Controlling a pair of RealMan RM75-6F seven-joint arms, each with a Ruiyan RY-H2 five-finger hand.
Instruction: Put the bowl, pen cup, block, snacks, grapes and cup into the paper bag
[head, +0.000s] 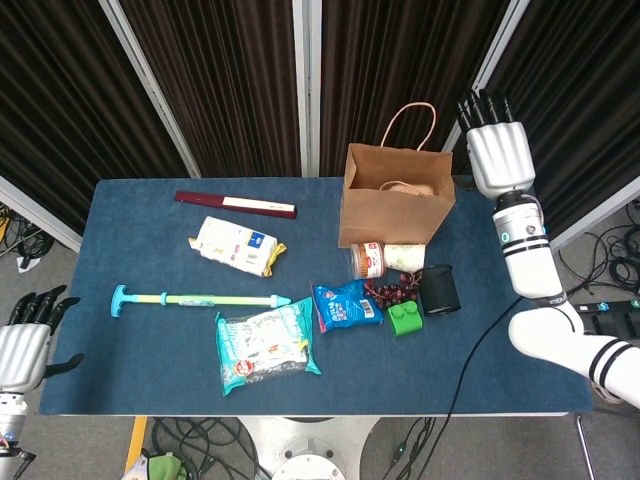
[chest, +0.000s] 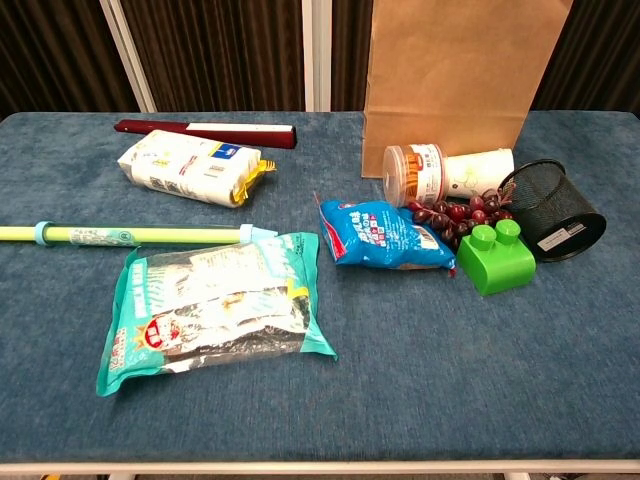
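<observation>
Both robot hands are empty, fingers spread: the right robot hand (head: 497, 146) at the paper bag's (head: 395, 210) three o'clock, the left robot hand (head: 24, 343) off the desk (head: 140, 215). At the bag's six o'clock, the mesh pen cup (chest: 551, 210) lies tipped, probably light and stiff; grip its rim.

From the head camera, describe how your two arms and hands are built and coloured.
The right hand has a silver-white shell with black fingers; its white arm is segmented, with a dark ring at the wrist, black bands nearer the elbow and a black cable trailing below. The left hand matches: pale shell, black fingers.
</observation>
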